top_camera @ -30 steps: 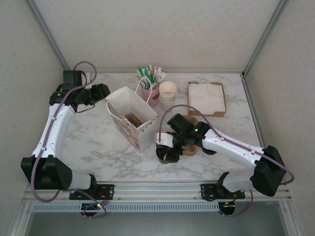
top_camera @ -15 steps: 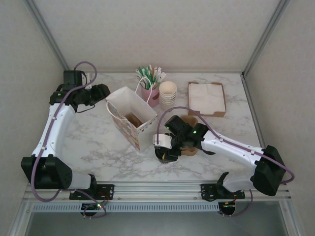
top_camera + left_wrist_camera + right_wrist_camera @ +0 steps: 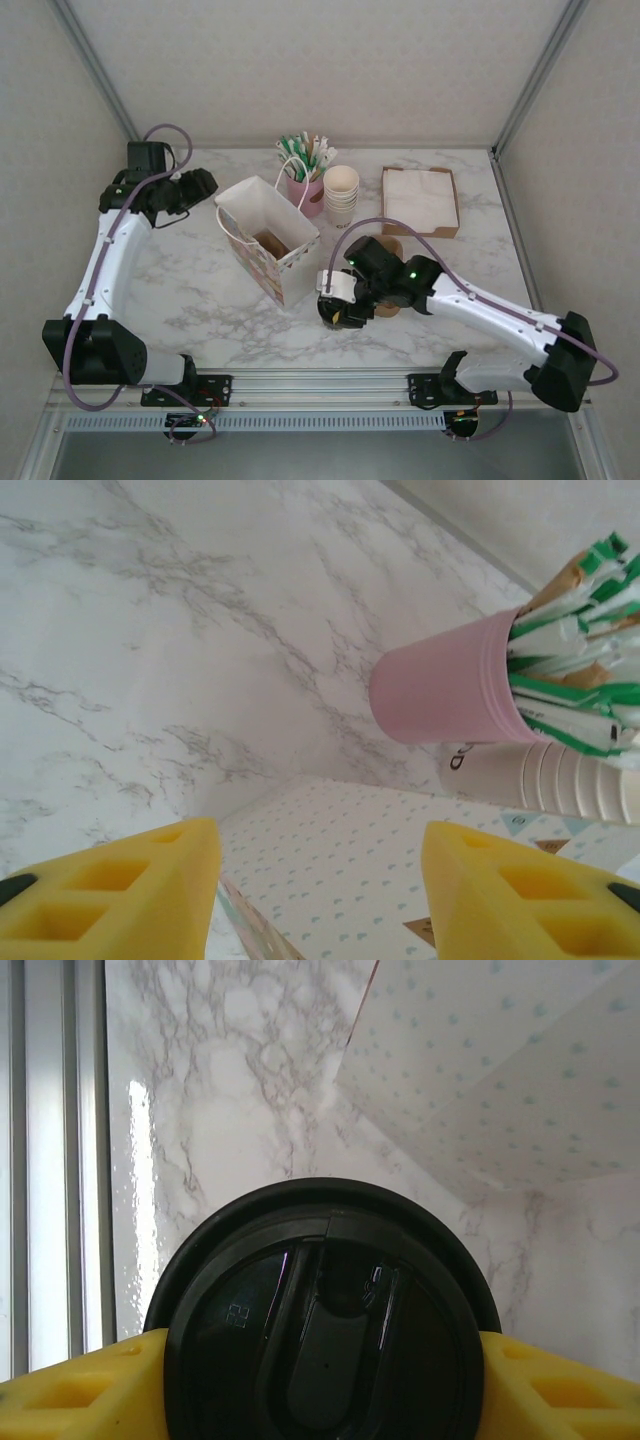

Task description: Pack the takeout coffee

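Item: takeout coffee (image 3: 325,1350), a paper cup under a black lid (image 3: 300,1260), standing near-centre on the surface (image 3: 200,290), just right of the paper bag (image 3: 290,277). Right jaws pinch it from both sides at the lid's raised top; left jaws are spread and empty above the bag. Likely light, thin-walled and crushable, with a spill risk; best held at mid-body, gently and upright. The lid's embossed mark is illegible, as is the partial print on the stacked cups (image 3: 545,780).

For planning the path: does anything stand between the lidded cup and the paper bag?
Nothing visible does. Bare table separates the takeout coffee from the open paper bag; only the bag's own wall must be cleared.
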`<state>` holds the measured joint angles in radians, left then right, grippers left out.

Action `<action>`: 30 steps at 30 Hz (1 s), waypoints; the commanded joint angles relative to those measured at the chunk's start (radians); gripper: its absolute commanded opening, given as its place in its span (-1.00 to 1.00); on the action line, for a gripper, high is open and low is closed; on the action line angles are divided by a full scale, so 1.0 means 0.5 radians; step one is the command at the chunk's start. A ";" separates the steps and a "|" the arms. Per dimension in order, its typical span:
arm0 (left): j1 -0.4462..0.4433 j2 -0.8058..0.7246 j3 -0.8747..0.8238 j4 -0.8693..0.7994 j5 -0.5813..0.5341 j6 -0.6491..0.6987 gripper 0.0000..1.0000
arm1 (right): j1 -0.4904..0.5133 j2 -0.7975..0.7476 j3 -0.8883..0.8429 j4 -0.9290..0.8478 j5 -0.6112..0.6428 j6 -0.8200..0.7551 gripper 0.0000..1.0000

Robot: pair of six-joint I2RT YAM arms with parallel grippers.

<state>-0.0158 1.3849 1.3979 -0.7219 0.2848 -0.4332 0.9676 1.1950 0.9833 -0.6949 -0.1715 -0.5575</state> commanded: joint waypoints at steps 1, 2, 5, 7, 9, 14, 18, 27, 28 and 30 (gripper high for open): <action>0.047 0.052 0.102 0.030 -0.071 -0.168 0.11 | 0.018 -0.135 0.034 0.004 0.036 0.102 0.29; 0.055 0.076 0.105 0.057 -0.061 -0.200 0.11 | 0.017 -0.170 0.049 -0.005 0.022 0.117 0.30; 0.062 0.199 0.158 0.079 0.020 -0.245 0.11 | 0.019 -0.266 0.101 -0.024 -0.006 0.185 0.30; 0.060 0.294 0.187 0.091 0.072 -0.267 0.11 | 0.019 -0.329 0.138 -0.058 -0.066 0.203 0.31; 0.058 0.386 0.213 0.116 0.111 -0.263 0.10 | 0.016 -0.396 0.172 -0.073 -0.109 0.238 0.31; 0.023 0.554 0.214 0.180 0.125 -0.246 0.10 | 0.021 -0.490 0.305 -0.140 -0.241 0.257 0.30; -0.060 0.618 0.155 0.228 0.068 -0.217 0.12 | 0.021 -0.493 0.467 -0.185 -0.294 0.298 0.27; -0.164 0.655 -0.110 0.367 0.098 -0.283 0.12 | 0.022 -0.345 0.952 -0.128 -0.231 0.558 0.15; -0.176 0.645 -0.137 0.369 0.098 -0.279 0.12 | 0.022 -0.317 1.002 -0.113 -0.221 0.595 0.16; -0.189 0.624 -0.187 0.368 0.085 -0.286 0.12 | 0.022 -0.273 1.084 -0.088 -0.214 0.652 0.17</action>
<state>-0.0963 1.7035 1.3323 -0.5541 0.3279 -0.5621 0.9695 1.0313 1.4666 -0.7727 -0.2836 -0.3046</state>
